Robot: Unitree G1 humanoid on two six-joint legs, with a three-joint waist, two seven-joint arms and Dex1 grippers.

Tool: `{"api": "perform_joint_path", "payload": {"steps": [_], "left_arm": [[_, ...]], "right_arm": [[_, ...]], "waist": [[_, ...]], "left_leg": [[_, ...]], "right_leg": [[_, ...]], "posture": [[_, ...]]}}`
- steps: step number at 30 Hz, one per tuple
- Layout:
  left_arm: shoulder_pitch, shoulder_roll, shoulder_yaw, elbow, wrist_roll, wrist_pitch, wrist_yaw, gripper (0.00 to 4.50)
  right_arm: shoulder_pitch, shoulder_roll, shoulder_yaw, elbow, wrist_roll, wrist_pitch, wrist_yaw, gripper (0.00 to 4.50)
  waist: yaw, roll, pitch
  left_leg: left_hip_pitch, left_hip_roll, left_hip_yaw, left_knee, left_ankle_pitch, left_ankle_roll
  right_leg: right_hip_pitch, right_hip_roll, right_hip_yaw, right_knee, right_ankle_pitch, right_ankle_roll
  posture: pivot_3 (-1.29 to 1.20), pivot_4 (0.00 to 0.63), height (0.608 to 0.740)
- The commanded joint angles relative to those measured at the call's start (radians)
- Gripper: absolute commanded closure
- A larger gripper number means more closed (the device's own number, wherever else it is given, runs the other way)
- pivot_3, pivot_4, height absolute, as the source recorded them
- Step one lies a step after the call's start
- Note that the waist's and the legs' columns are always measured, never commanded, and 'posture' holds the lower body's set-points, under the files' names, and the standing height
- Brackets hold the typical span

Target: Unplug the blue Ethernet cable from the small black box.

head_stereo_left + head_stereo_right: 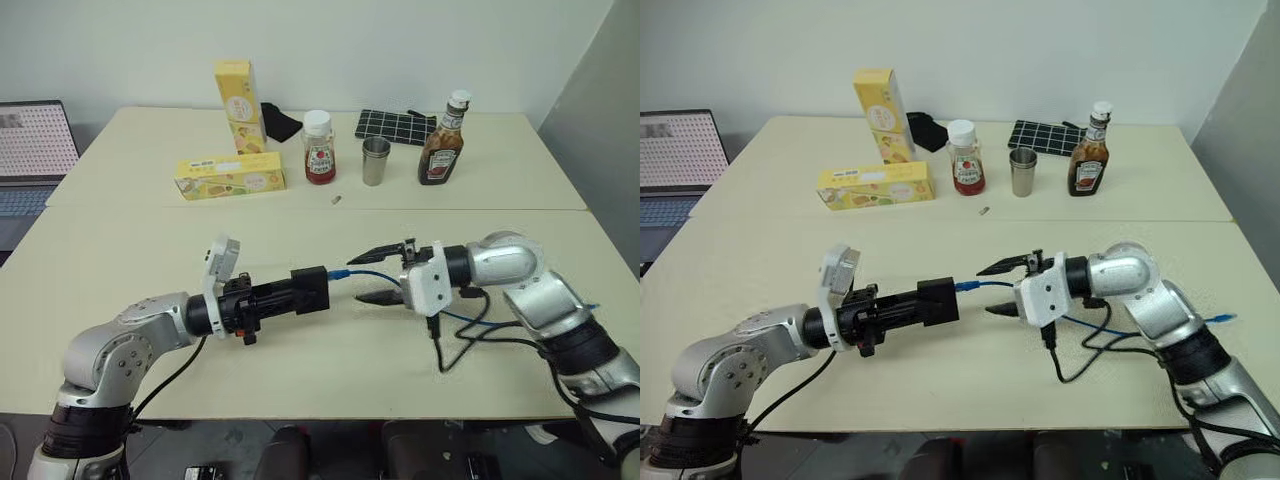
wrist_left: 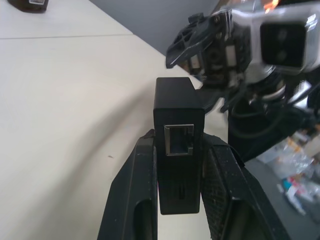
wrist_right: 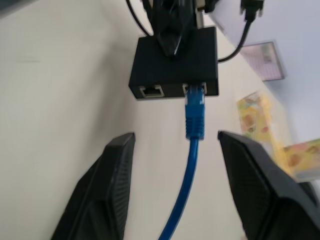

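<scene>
Above the middle of the cream table [image 1: 120,260], held off the surface: small black box [image 1: 310,290], clamped flat between the two black fingers of the left gripper [image 1: 300,293], jaws clenched on its sides, gripper lying level and pointing toward the robot's right. On the box's free face, two ports side by side; one empty, the other carrying the plug of the blue Ethernet cable [image 3: 194,117], seated in the port or at least right at its mouth — cannot tell from these views whether fully latched. From the plug, cable running straight away from the box and through the gap between the fingers of the right gripper [image 1: 378,272], then trailing on past that wrist and down onto the table among black leads. Right gripper facing the left one, just beside the box's port face, released: jaws spread wide, one finger above the cable and one below as seen from the head, no pad touching the cord or the plug; in the right wrist view, blue cord passing midway between the two fingers with clear space on either side. At the far side of the table, well apart from both arms: two yellow cartons [image 1: 230,176], one upright and one lying flat, a small red sauce bottle [image 1: 319,148], a metal cup [image 1: 376,161], a brown sauce bottle [image 1: 443,142], a black grid-patterned mat [image 1: 392,127] and a bit of black cloth [image 1: 282,123].
</scene>
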Motion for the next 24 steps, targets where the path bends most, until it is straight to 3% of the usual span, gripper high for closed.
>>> {"api": "perform_joint_path", "payload": {"steps": [1, 6, 11, 24], "left_arm": [[-0.022, -0.022, -0.050, 0.036, 0.076, -0.115, -0.090, 3.71], [-0.020, -0.043, -0.059, 0.060, 0.080, -0.174, -0.183, 3.71], [-0.019, -0.045, -0.049, 0.066, 0.073, -0.185, -0.225, 3.71], [-0.006, -0.046, -0.039, 0.065, 0.088, -0.204, -0.235, 3.71]], "right_arm": [[0.008, 0.009, -0.093, -0.136, 0.328, 0.448, -0.059, 1.69], [0.013, 0.091, -0.151, -0.149, 0.467, 0.708, -0.200, 1.69], [0.023, 0.134, -0.168, -0.162, 0.533, 0.852, -0.257, 1.69], [0.021, 0.175, -0.180, -0.167, 0.579, 0.983, -0.274, 1.69]], "waist": [[0.000, 0.000, 0.000], [-0.003, 0.000, 0.000], [-0.003, 0.000, 0.000], [-0.003, 0.000, 0.000]], "left_leg": [[0.000, 0.000, 0.000, 0.000, 0.000, 0.000], [0.000, 0.000, 0.000, 0.000, 0.000, 0.000], [-0.001, 0.000, 0.000, -0.001, 0.000, 0.000], [-0.001, -0.001, 0.001, -0.001, 0.000, 0.000]], "right_leg": [[0.000, 0.000, 0.000, 0.000, 0.000, 0.000], [0.000, -0.001, 0.000, 0.000, 0.000, 0.000], [-0.002, 0.000, 0.000, 0.000, 0.000, 0.000], [-0.002, 0.001, 0.001, 0.000, 0.000, 0.000]], "posture": [[0.00, 0.150, 0.740], [0.00, 0.150, 0.740], [0.00, 0.150, 0.740], [0.00, 0.150, 0.740]]}}
